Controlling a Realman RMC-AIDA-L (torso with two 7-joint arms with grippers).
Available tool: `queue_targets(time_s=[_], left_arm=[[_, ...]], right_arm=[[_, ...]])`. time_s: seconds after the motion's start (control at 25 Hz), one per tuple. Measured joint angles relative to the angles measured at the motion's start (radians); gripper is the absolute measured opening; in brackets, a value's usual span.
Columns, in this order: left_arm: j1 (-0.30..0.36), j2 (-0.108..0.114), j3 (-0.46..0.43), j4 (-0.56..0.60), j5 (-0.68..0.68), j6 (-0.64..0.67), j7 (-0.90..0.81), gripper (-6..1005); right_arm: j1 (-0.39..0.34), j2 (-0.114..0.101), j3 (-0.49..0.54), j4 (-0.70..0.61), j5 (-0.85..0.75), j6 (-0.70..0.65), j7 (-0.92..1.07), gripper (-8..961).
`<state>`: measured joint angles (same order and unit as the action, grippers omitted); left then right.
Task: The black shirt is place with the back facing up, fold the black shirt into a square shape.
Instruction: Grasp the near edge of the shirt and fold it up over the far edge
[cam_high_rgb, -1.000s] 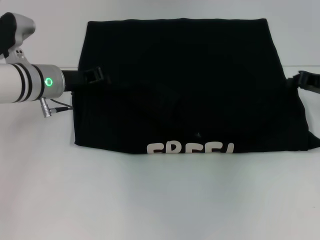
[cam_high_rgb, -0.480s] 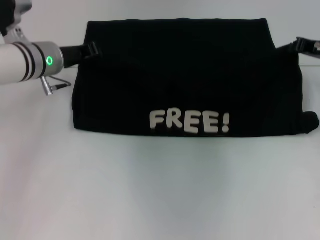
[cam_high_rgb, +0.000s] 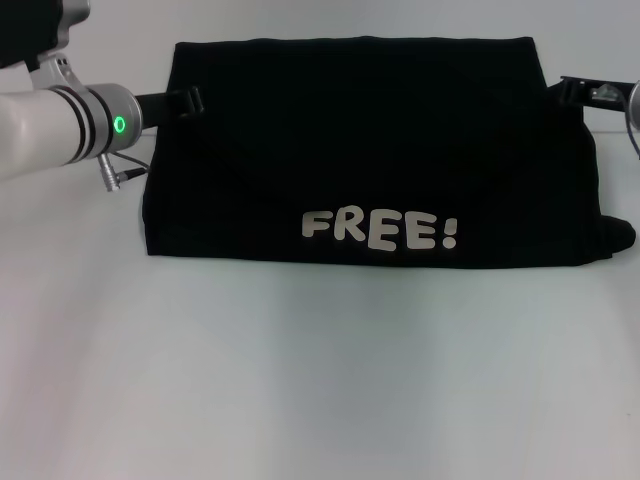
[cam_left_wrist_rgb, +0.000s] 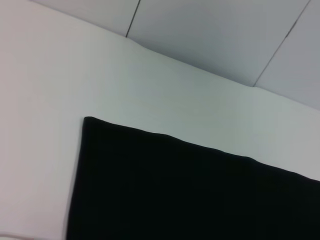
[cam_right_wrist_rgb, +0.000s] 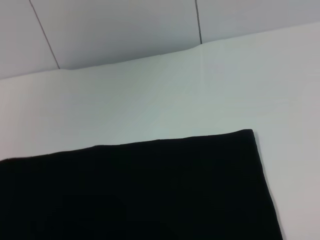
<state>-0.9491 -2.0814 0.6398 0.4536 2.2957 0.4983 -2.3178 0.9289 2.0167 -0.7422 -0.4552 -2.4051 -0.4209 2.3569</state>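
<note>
On the white counter (cam_high_rgb: 320, 380) the black shirt (cam_high_rgb: 370, 150) lies folded lengthwise, left pincer (cam_high_rgb: 185, 100) and right pincer (cam_high_rgb: 585, 88) at its far corners, both gripping it, so I'd keep edges aligned.

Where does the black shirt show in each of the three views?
Head view: shirt fills the middle, "FREE!" lettering near its front edge.
Left wrist view: shirt fills the lower part, one corner visible.
Right wrist view: shirt fills the lower part, one corner visible.
Shared landmark: the white table.
</note>
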Motion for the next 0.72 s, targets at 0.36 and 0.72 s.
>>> queue_targets(time_s=[0.36,0.72], left_arm=[[0.053,-0.039,-0.004,0.107,-0.036,-0.01,-0.009,45],[0.057,-0.041,0.019,0.101,-0.04,-0.01,0.015,47]], right_arm=[[0.008,0.005,-0.018,-0.019,0.0,0.012,0.001,52],[0.028,0.006,-0.03,-0.002,-0.007,0.044,-0.013,55]])
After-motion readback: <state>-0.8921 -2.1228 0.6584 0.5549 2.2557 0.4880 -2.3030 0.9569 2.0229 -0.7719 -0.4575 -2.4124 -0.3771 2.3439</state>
